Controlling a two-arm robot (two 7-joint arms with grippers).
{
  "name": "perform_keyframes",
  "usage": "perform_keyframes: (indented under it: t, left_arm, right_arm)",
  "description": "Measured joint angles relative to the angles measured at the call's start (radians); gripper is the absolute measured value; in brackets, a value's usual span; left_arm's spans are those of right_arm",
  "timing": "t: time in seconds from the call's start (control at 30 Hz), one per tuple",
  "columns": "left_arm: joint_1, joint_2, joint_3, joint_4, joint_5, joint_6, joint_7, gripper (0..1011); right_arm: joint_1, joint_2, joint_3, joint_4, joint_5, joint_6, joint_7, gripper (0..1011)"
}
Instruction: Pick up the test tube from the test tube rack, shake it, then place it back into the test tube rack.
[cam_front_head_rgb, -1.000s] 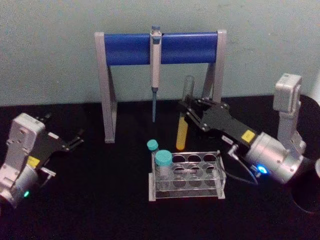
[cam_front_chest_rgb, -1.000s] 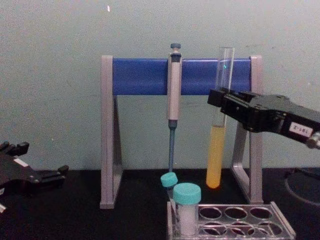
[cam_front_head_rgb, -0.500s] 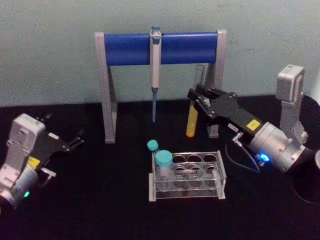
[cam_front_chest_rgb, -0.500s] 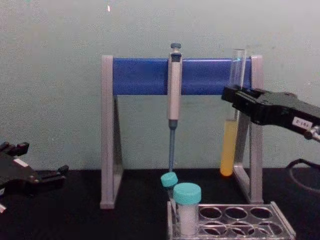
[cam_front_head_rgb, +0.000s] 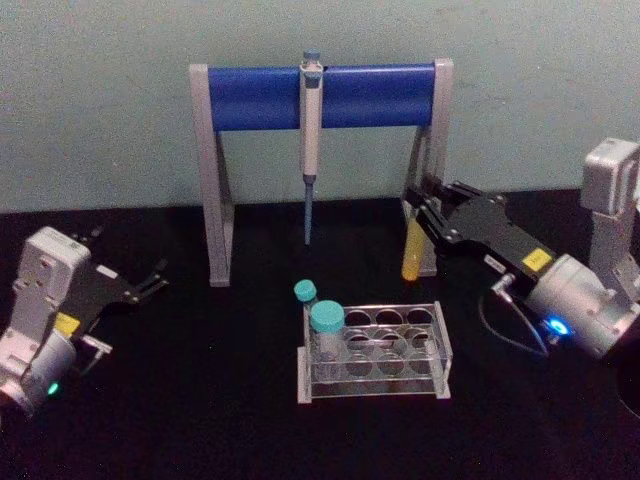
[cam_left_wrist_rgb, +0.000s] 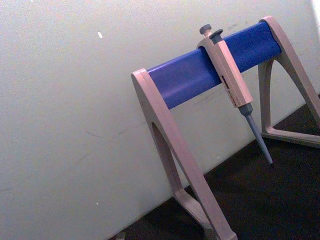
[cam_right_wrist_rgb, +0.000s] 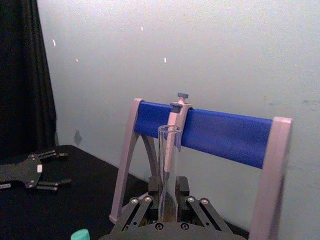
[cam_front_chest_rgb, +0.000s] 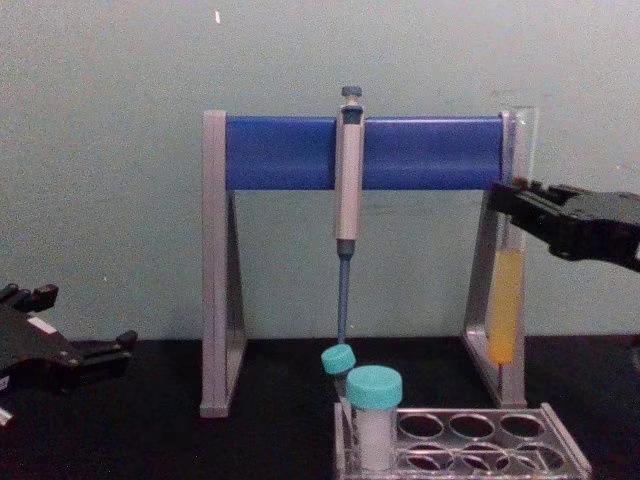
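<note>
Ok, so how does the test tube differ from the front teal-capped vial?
The test tube is tall, thin, clear and uncapped, holding yellow liquid; the front vial is short, white and teal-capped. The test tube hangs in the right gripper, out of the rack, by the pipette stand's right leg; the front vial sits in the test tube rack. Both stand upright.

You've got the grey-and-blue pipette stand (cam_front_head_rgb: 250, 97) upright at the back of the black table (cam_front_head_rgb: 200, 400), in front of the pale wall (cam_front_head_rgb: 100, 100). The grey-blue pipette (cam_front_head_rgb: 311, 130) hangs from the middle of its blue bar, tip pointing straight down and clear of the tabletop. In front of it you see two teal-capped vials: the nearer vial (cam_front_head_rgb: 326, 318) stands upright with white contents, and the farther vial (cam_front_head_rgb: 305, 291) sits just behind it, its cap tilted.
</note>
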Motion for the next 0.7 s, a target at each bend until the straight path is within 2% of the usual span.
perform_keyframes:
  t: [0.17,0.37,0.53,0.7]
  left_arm:
    - [0.0,0.0,0.0,0.0,0.0,0.0,0.0,1010]
    - [0.0,0.0,0.0,0.0,0.0,0.0,0.0,1010]
    - [0.0,0.0,0.0,0.0,0.0,0.0,0.0,1010]
    - [0.0,0.0,0.0,0.0,0.0,0.0,0.0,1010]
  right_arm:
    - [-0.057,0.027,0.019,-0.07,-0.001,0.02,-0.012,222]
    - [-0.121,0.05,0.017,-0.146,0.017,0.046,0.001,222]
    - [-0.13,0.045,-0.003,-0.158,0.032,0.051,0.02,222]
    - [-0.095,0.022,-0.031,-0.125,0.041,0.043,0.043,221]
